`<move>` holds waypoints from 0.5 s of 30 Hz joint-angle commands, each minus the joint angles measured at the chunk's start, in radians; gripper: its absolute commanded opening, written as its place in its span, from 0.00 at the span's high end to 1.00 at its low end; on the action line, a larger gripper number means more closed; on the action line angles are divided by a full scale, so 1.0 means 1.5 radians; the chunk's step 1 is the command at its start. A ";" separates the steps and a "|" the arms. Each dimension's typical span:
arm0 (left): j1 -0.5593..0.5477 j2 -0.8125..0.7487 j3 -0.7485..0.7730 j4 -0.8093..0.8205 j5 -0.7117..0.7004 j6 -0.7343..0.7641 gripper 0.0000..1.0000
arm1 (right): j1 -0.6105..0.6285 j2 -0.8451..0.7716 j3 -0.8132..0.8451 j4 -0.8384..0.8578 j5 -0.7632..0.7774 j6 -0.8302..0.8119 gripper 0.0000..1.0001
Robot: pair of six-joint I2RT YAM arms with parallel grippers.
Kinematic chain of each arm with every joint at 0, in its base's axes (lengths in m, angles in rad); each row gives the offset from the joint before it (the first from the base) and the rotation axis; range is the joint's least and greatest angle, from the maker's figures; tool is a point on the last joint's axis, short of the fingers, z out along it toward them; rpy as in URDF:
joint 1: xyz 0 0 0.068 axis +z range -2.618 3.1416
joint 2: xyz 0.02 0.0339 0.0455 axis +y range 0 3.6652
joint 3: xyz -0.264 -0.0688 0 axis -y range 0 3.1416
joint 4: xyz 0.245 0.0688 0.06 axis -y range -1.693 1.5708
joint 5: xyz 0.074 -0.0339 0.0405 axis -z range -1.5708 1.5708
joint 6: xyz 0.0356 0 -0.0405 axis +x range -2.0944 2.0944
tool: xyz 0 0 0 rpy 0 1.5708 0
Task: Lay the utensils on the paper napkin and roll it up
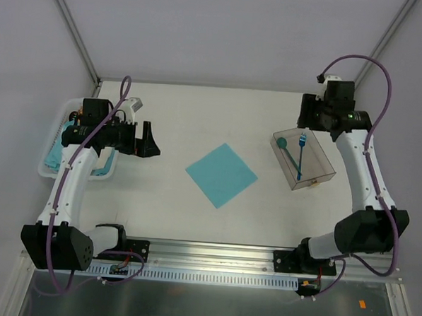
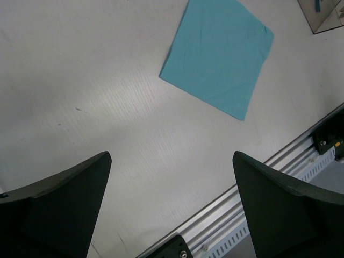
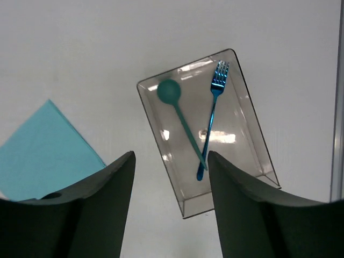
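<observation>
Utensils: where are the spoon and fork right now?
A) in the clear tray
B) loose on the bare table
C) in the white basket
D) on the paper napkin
A: in the right wrist view the spoon and fork lie crossed inside the clear tray, well apart from the paper napkin.

Counted one paper napkin (image 1: 221, 175), a single flat teal square. Counted two utensils (image 3: 210, 115) in teal-blue: one spoon (image 1: 290, 156) and one fork (image 1: 301, 159). Found one clear tray (image 1: 316, 182) holding that pair, and one white basket (image 1: 43, 165) at the left edge; could not count the teal items inside it. Tallied two robot arms, one left arm (image 1: 68, 182) and one right arm (image 1: 363, 166), plus one table (image 1: 199, 115) beneath everything.
</observation>
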 commanded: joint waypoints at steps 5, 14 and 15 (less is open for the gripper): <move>0.007 0.043 0.032 -0.014 0.086 0.006 0.01 | -0.050 0.243 0.118 -0.125 0.081 -0.053 0.51; 0.007 0.062 0.044 -0.022 0.064 0.013 0.01 | -0.086 0.341 0.055 -0.062 0.073 0.019 0.56; 0.007 0.063 0.041 -0.022 0.065 0.013 0.01 | -0.089 0.345 0.049 -0.054 0.067 0.027 0.56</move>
